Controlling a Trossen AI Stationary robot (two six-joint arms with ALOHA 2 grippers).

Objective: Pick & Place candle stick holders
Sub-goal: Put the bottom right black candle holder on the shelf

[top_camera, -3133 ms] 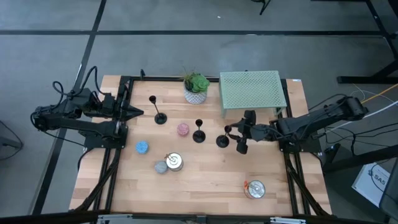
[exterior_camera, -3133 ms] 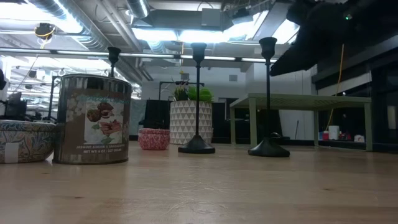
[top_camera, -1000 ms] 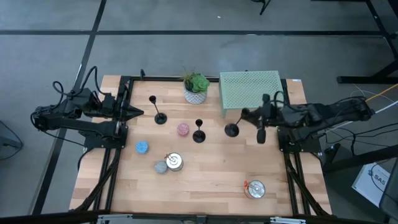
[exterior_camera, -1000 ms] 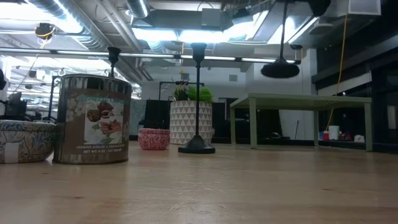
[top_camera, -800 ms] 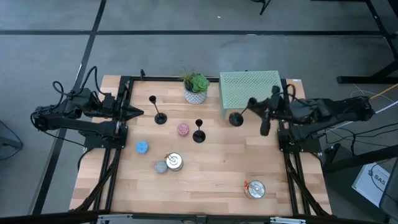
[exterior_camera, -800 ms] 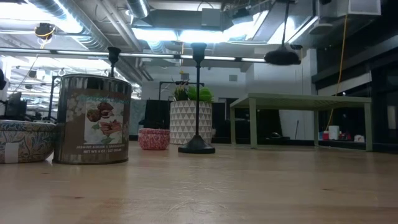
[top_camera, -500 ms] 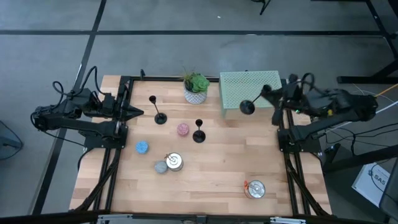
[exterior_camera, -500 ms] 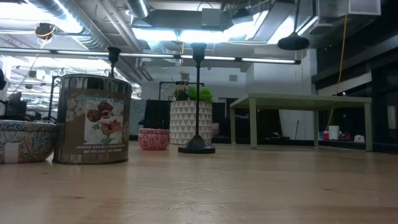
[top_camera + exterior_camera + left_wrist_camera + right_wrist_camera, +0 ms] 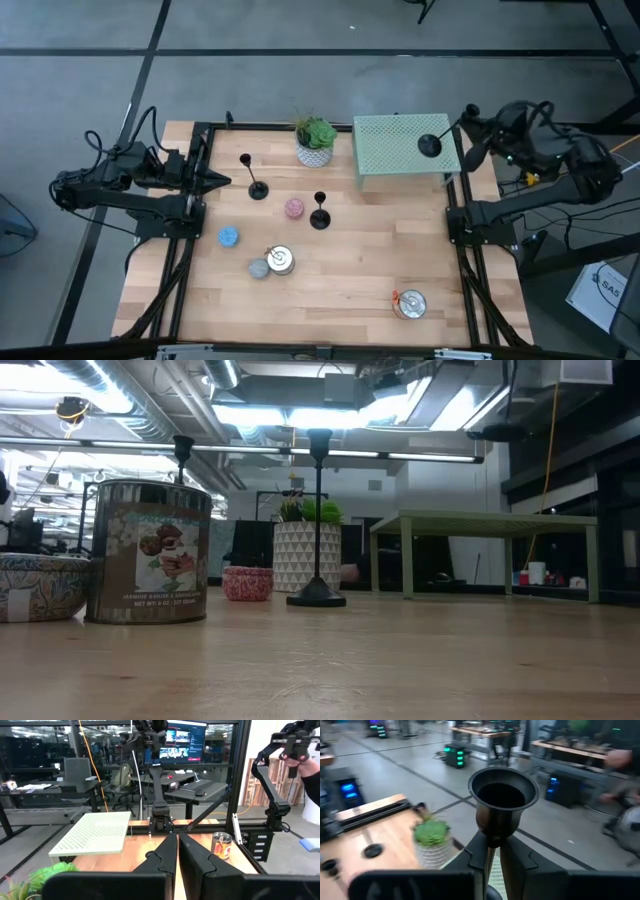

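Observation:
My right gripper [image 9: 463,136] is shut on a black candle stick holder whose round base [image 9: 430,146] hangs over the green perforated rack [image 9: 395,135]. In the low view the base [image 9: 497,432] is high above the rack top. Two more black holders stand on their bases on the table: one at the far left [image 9: 258,190] and one in the middle [image 9: 320,220], which also shows in the low view [image 9: 317,596]. My left gripper [image 9: 218,181] is shut and empty at the table's left edge. My right gripper pinches the holder's thin stem [image 9: 491,861] between its two fingers [image 9: 520,860], just below the cup-shaped top [image 9: 503,795]. The fingers come from the table's right side and lie across the stem. The holder hangs roughly upright, base down, lifted clear of the rack.
A potted plant [image 9: 316,141] stands left of the rack. Pink [image 9: 294,208], blue [image 9: 228,237] and grey [image 9: 259,268] candles and two silver tins [image 9: 281,260] [image 9: 410,303] sit on the wooden table. The low view shows a tall tin [image 9: 150,552] nearby.
My right gripper has carried the holder up and toward the table's far right, from the bare table beside the rack to over the rack's right part. The holder has left the table, with its base rising further.

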